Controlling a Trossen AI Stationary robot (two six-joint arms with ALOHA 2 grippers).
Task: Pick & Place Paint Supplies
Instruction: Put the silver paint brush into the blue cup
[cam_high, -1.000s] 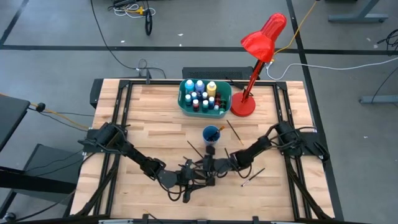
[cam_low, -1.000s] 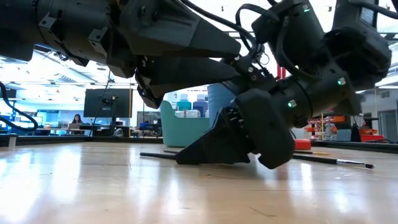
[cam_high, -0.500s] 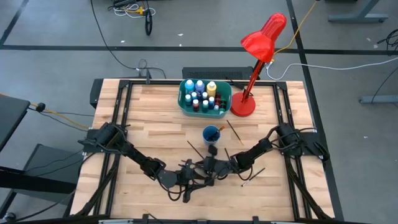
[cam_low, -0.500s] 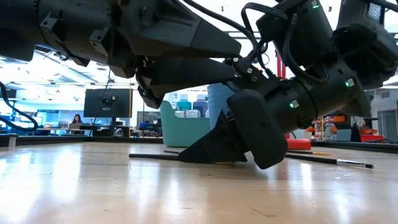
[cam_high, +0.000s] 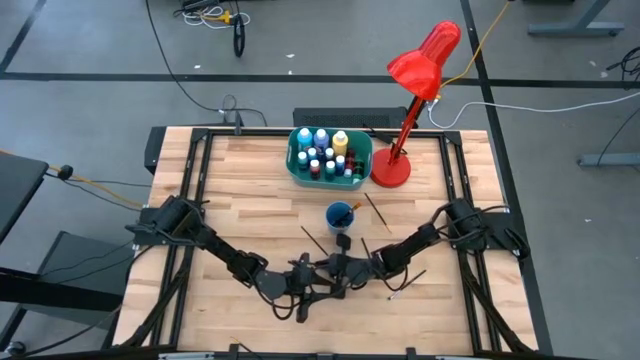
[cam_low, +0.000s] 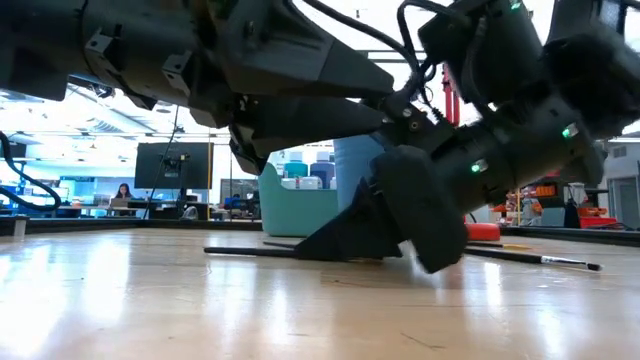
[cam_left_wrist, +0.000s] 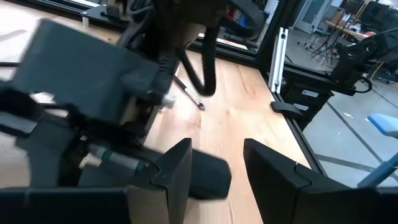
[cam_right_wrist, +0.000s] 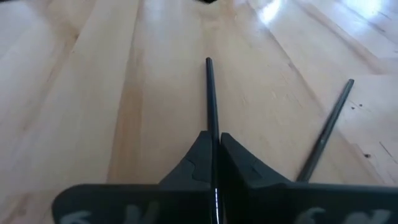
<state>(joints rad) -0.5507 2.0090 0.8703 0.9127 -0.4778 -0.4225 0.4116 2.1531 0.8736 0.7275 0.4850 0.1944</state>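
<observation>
Since the table is the big working surface, start there: teal tub of paint bottles sits at the far edge just beside the red lamp. A blue cup stands in front of the tub with a brush or two already in it.

Both arms meet at the near middle of the table. The right gripper is down at the wood with its fingers pinched fully together on a thin dark paintbrush. The shaft runs straight out ahead between the tips, still lying flat on the table. The left gripper hovers just beside it, fingers parted partway, holding nothing.

Loose brushes: a second brush lies near the held one, angled, not touching. Another lies further right on the boards, and one between cup and lamp.

Step in hand, as I judge it: lift the gripped brush and carry it to the blue cup.

- Raise straight up first, so the long shaft clears the neighbouring brush and the left gripper.
- Grip looks near one end, so expect the free end to droop or swing; move slowly.
- Tilt the brush upright before lowering into the cup.
- Keep the left arm out of the path.
- Cup is light-looking; a sideways poke could tip it.
</observation>
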